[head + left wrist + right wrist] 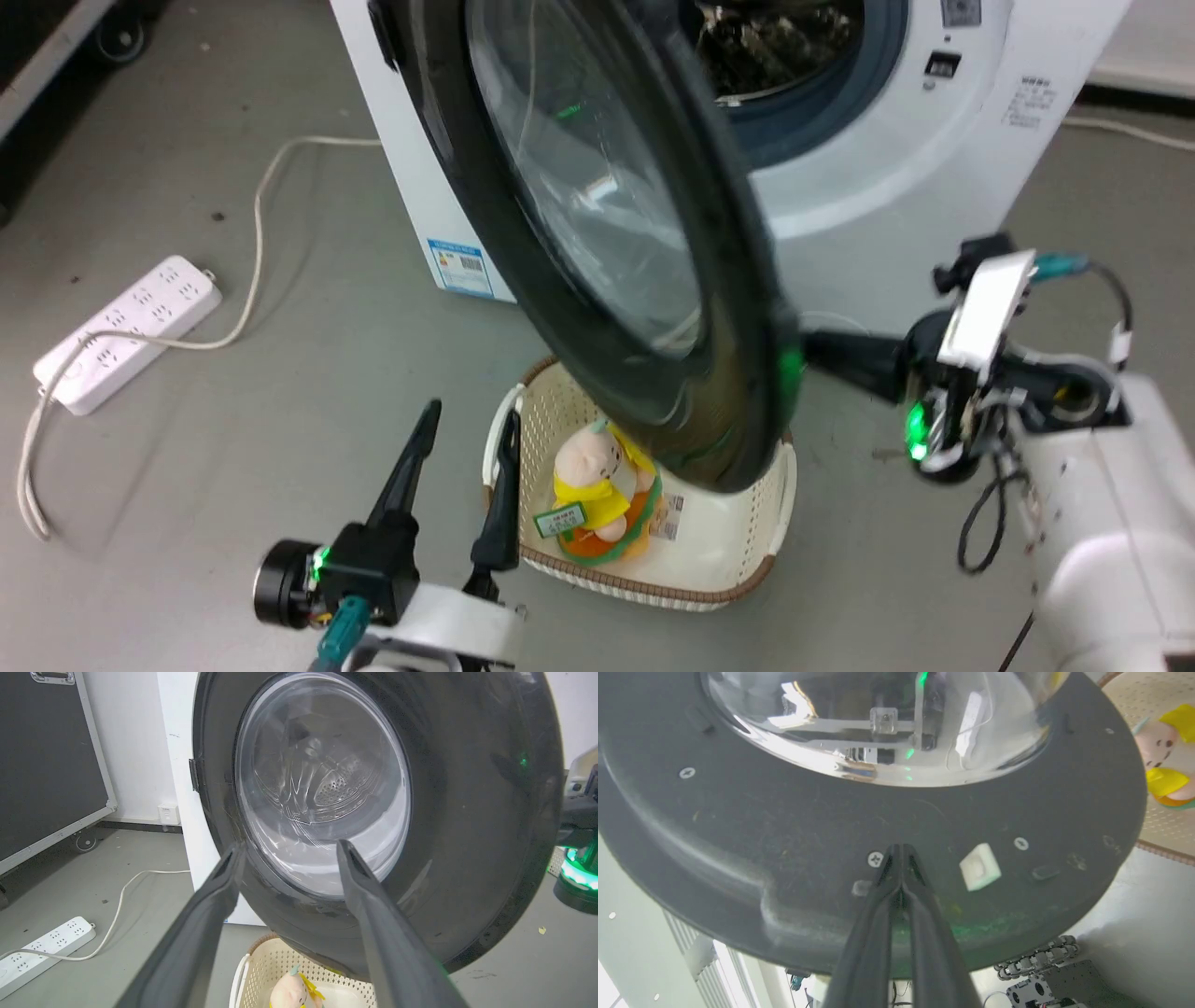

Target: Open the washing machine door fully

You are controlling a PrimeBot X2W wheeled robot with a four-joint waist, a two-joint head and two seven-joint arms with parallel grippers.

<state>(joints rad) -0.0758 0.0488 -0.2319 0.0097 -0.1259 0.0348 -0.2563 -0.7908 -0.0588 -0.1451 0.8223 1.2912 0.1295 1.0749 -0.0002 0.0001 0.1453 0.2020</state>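
The washing machine door [738,308], a big glossy black ring around a bulging clear glass bowl, stands swung partway out from the white washing machine [887,187], over a basket. My right gripper [814,351] reaches in from the right behind the door's lower edge. Its jaws are shut with nothing between them, and in the right wrist view the right gripper [901,850] has its tips against the door's [784,826] inner face, beside a screw and a white latch block [979,872]. My left gripper [470,416] stands open at the lower left, in front of the door's [467,812] outer face and apart from it.
A cream basket [747,551] holding a plush toy [597,476] sits on the floor under the door. A white power strip [131,327] and its cable lie at the left. A black wheeled case [46,765] stands by the wall. The steel drum [775,37] shows behind the door.
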